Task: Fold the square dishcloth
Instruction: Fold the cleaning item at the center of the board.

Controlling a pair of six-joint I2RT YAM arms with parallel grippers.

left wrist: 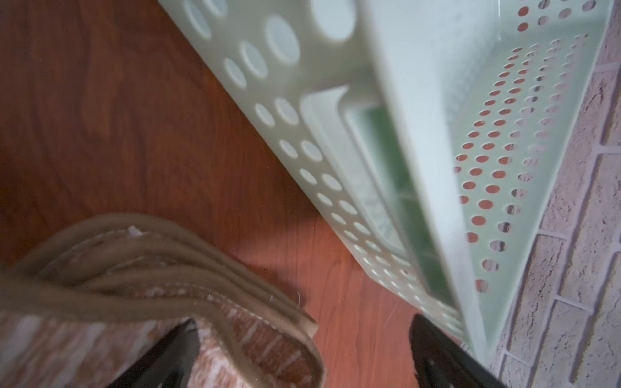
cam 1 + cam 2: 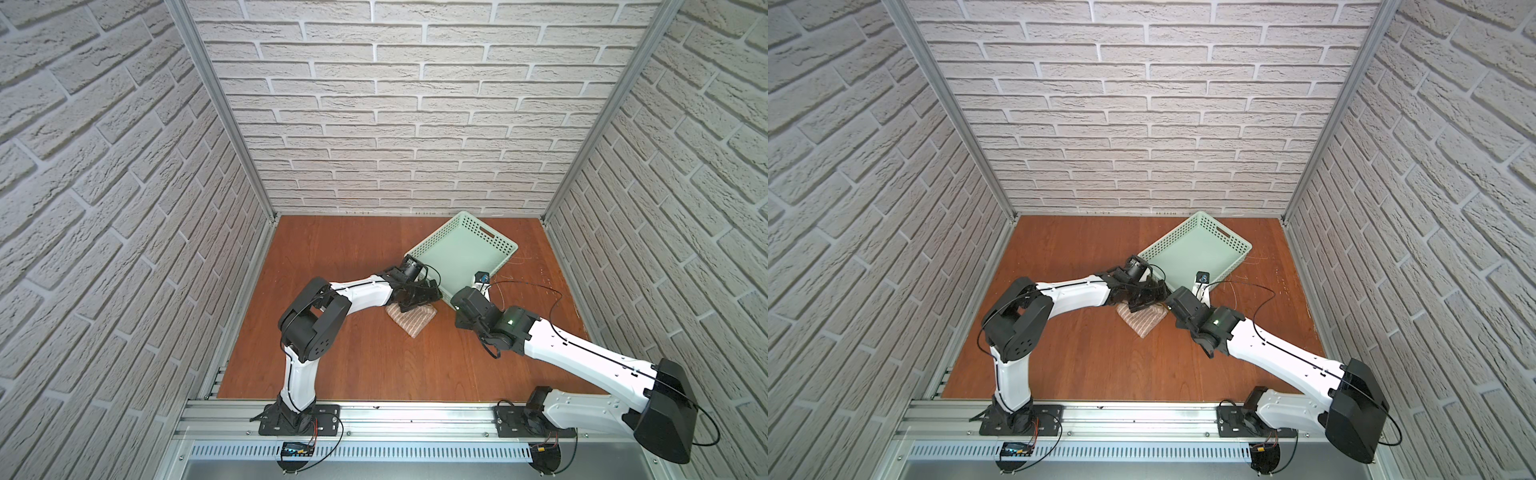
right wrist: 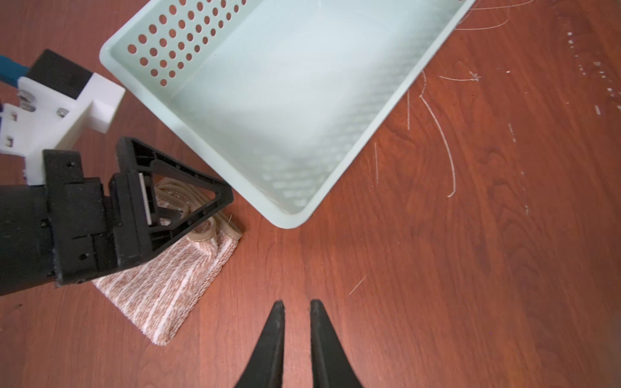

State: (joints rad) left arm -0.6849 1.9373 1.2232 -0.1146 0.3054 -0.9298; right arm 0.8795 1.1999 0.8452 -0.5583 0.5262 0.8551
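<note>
Midway across the wooden surface, the square dishcloth lay folded into a small, thick packet, just to the near left of the mint-green basket but not touching it. The basket stood empty.

The left pincer hung directly over the packet's far end with its jaws spread wide and clamped on nothing. Its own wrist view showed one finger above the striped weave and the other out over bare wood beside the basket wall. Under it, the darker bound edges of the dishcloth were stacked in loose, curling layers rather than lying flat.

The right pincer waited to the right of the packet over bare wood. Its jaws were drawn almost together with only a sliver between them, and they held nothing.

By the look of it the folding was all but done, and any next move would turn on that loose far end. It lay straight below the left pincer, which was plainly the nearer of the two, while the right would have had to travel left to reach the cloth. The packet appeared slightly longer than wide, but the left arm hid its far part in both top views, so its long axis could not be called with confidence.
</note>
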